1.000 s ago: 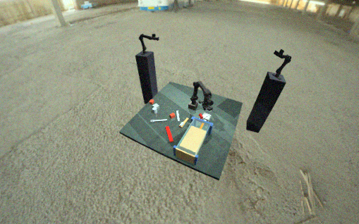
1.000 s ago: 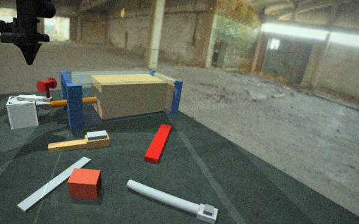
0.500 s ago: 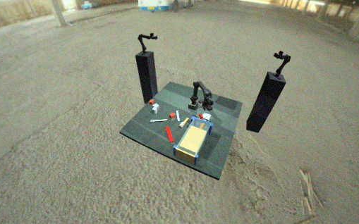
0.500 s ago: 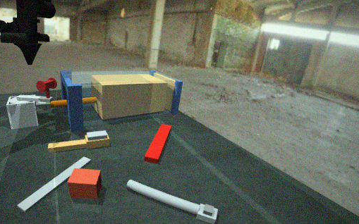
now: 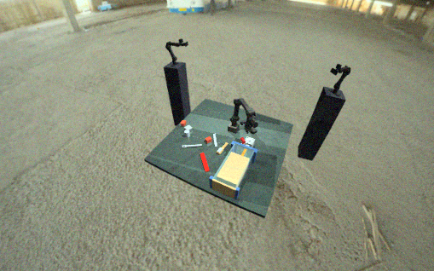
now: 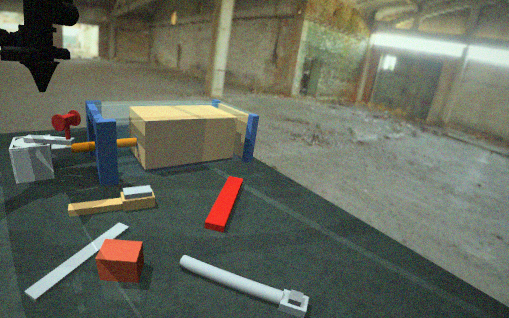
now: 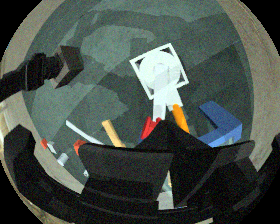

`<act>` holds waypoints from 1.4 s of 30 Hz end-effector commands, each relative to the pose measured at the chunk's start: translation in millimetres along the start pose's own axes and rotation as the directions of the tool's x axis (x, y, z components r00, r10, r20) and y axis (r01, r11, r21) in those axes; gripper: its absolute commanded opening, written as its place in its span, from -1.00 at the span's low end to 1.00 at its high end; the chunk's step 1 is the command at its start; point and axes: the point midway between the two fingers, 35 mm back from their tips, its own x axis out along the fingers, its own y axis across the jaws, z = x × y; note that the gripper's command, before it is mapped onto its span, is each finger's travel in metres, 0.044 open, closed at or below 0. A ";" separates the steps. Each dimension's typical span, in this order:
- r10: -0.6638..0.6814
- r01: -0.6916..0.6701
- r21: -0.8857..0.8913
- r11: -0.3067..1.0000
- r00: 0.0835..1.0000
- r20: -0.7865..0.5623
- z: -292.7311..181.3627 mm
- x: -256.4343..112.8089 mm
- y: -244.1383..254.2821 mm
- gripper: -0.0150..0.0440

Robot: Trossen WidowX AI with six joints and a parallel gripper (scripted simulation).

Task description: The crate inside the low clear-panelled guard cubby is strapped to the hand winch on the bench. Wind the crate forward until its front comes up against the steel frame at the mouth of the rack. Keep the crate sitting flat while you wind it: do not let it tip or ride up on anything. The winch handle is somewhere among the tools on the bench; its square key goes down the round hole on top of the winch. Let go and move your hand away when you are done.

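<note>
The crate [image 5: 232, 168] [image 6: 187, 135] sits flat inside the clear-panelled cubby. A gap shows between its front and the blue frame [image 6: 107, 155] [image 7: 228, 127] at the mouth. An orange strap [image 6: 83, 147] [image 7: 180, 118] runs from the crate through the frame to the white winch [image 6: 32, 166] [image 7: 183, 76]. The handle's pale arm lies across the winch top, its red knob [image 5: 243, 140] [image 6: 66, 121] upright on the side toward the frame. Whether the key is fully seated is hidden. My gripper [image 6: 42, 91] [image 7: 164, 124] is shut and empty, pointing down well above the winch.
A wooden-handled tool [image 6: 97, 206], a pale flat bar [image 6: 74, 261], an orange-red block [image 6: 119, 260], a white socket tool [image 6: 232, 280] and a red bar [image 6: 224, 202] lie on the bench beside the cubby. Another red block [image 5: 183, 123] and white pieces [image 5: 188, 133] lie farther off.
</note>
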 end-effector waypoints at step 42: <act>-0.010 -0.002 0.953 -0.303 1.000 -0.001 -53.0 15.3 -3.4 1.00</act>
